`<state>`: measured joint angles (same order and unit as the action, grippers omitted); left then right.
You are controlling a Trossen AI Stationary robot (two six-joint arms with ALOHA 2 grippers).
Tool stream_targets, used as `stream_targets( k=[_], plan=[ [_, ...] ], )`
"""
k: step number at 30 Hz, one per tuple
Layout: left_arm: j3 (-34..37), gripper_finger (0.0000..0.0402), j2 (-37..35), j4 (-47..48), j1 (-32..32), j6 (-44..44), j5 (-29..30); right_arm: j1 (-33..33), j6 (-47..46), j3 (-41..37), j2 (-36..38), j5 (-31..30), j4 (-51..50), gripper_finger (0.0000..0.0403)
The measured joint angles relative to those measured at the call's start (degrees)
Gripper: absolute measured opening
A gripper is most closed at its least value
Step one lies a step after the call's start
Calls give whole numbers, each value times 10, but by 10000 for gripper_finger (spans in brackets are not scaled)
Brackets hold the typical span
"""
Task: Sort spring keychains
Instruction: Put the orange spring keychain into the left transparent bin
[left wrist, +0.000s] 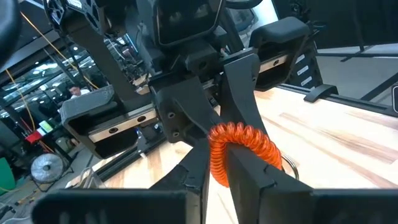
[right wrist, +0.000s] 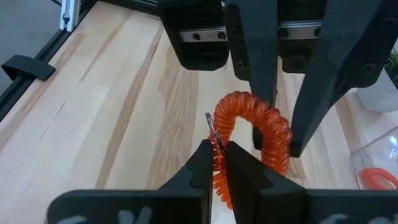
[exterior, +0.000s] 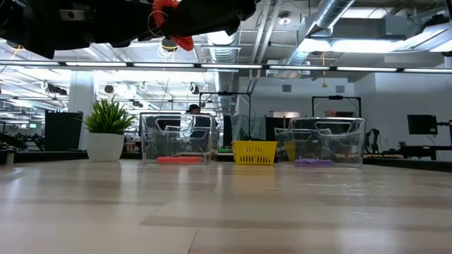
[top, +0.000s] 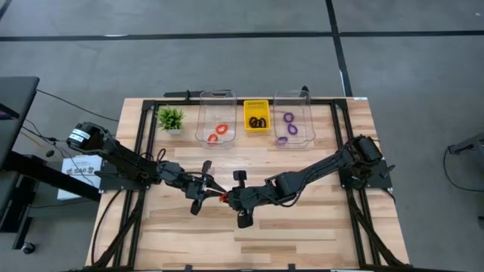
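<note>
A red spring keychain (right wrist: pixel 252 134) hangs in the air above the wooden table (top: pixel 302 234), well in front of the yellow basket (top: pixel 256 115) that stands at the table's far edge, and both grippers meet on it. The right gripper (right wrist: pixel 219 155) has its fingers pressed together on one end of the coil, next to a small metal ring. The left gripper (left wrist: pixel 221 163) faces it from the other side, and its fingers are also closed on the coil, so the keychain is pinched between the two tools at once. In the low view the red coil shows high above the tabletop, under the dark arms. The basket holds black keychains (top: pixel 258 122). The clear bin (top: pixel 216 117) just to the left of the basket holds red keychains (top: pixel 219 131), and the clear bin (top: pixel 293 118) just to the right of it holds purple keychains (top: pixel 286 127). Farther left of the basket, past the red bin, stands a small green plant (top: pixel 170 118) in a white pot. A white sheet (top: pixel 79 168) with dark print lies beside the left arm's base, off the table's left edge; its writing cannot be read.
</note>
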<state>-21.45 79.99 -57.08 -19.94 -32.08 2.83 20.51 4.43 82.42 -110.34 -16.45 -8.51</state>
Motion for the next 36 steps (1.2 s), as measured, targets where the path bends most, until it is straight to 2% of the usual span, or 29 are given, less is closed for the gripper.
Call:
stream_targets(
  k=[8,12,19,28,36],
  plan=[
    [0,61,0,0,0,0,1,0,-3,0,0,0,0,24],
    [0,49,0,0,0,0,1,0,-4,0,0,0,0,25],
    [0,33,0,0,0,0,1,0,-14,0,0,1,-2,53],
    [0,53,0,0,0,0,1,1,-12,0,0,1,-4,65],
    [0,54,0,0,0,11,1,13,20,0,0,0,9,66]
  ],
)
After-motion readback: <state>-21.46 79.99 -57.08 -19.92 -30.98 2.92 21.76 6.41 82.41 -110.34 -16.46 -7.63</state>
